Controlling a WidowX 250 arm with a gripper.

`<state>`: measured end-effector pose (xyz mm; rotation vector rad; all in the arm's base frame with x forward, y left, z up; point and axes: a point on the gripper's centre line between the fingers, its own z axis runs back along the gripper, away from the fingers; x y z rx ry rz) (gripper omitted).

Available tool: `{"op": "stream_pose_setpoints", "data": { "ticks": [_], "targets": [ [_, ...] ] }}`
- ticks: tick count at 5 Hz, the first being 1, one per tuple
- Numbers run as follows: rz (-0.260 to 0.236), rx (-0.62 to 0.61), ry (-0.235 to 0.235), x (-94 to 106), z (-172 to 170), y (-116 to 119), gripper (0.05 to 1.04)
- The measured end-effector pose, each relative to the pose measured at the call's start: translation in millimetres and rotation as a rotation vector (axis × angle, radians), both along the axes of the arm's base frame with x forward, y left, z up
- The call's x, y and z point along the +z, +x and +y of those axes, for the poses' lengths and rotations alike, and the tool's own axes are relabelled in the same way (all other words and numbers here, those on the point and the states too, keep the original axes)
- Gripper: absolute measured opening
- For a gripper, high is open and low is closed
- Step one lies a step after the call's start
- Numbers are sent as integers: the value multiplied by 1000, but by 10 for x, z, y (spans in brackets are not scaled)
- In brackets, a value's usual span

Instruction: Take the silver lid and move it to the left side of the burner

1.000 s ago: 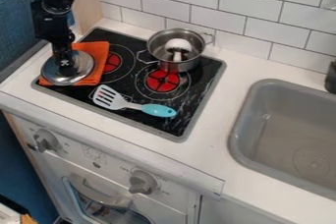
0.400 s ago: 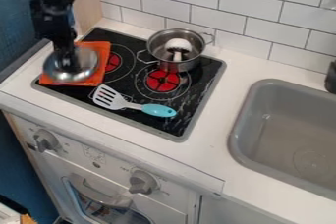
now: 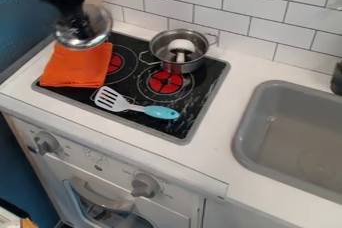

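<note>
The silver lid lay on the orange cloth at first, then shifted slightly on or just over it; now it is up at the cloth's far edge, tilted. The pincer has gone up and back with it, from over the cloth, uncovering most of the cloth's top.

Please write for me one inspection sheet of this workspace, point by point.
Surface: black cooktop set in white counter; two red burner centres visible.
Job's things: silver lid raised, tilted; orange cloth partly covers left burner.
Clutter: turquoise-handled spatula on cooktop; metal pot holding white toy mushroom.
Gripper: holds lid over cloth's far edge.
Cables: nothing seen.
Surroundings: grey sink, white tiled wall.
</note>
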<state>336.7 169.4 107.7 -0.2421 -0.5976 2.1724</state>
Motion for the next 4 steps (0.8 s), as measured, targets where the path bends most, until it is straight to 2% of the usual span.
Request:
{"op": "stream_pose_setpoints", "data": {
  "ticks": [1, 3, 4],
  "targets": [
    [-87, -200, -64, 169, -508, 125, 268],
    [-79, -495, -118, 87, -1483, 221, 268],
    [-27, -606, -110, -110, -1832, 246, 268]
  ]
}}
